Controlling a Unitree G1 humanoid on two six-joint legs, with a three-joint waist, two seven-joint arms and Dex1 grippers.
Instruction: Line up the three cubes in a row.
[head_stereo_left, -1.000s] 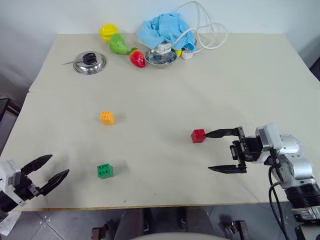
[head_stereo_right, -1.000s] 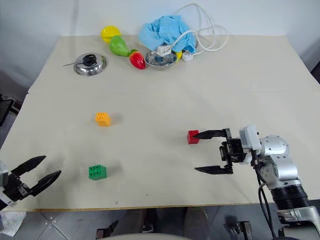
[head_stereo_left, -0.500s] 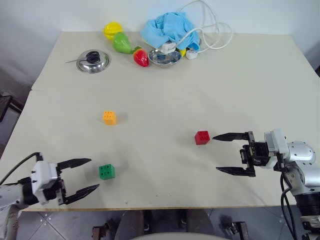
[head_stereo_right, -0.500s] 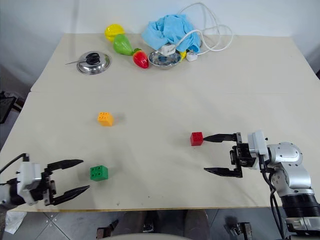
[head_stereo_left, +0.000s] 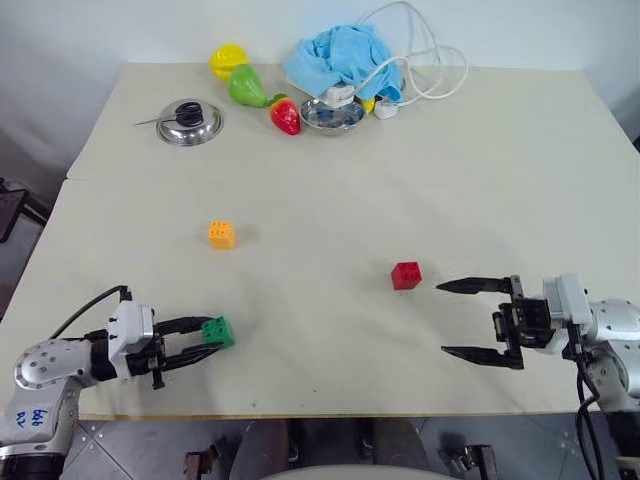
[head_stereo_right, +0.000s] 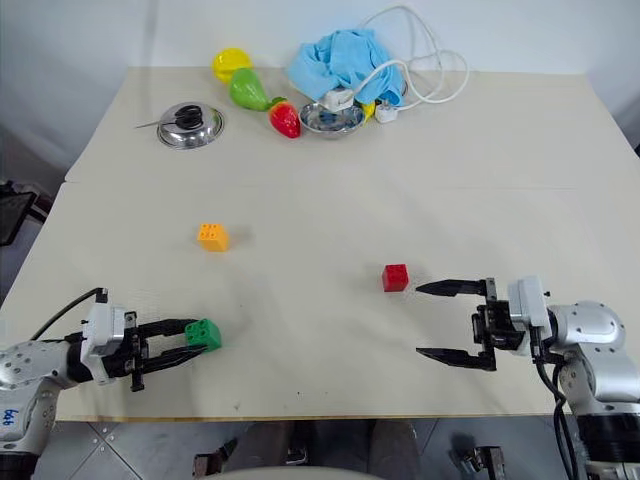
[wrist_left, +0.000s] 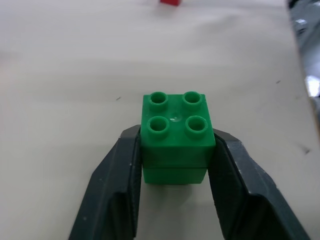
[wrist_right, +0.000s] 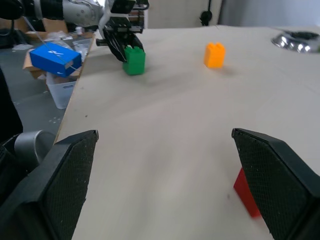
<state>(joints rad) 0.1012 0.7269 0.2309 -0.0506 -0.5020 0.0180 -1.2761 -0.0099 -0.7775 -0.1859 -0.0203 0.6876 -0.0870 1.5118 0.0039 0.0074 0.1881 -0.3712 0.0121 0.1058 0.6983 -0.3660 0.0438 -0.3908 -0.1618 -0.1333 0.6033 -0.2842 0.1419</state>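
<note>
Now the left pincer is clenched on the small green plastic studded cube, one black finger against each side, near the front edge of the pale beige desk. Taking that green cube as landmark: the small orange plastic studded cube sits farther back on the desk, well apart. The small red plastic studded cube lies well off to its right and a little farther back. Beyond the red cube, farther from the green one, the right pincer is released, fingers spread wide around nothing.
</note>
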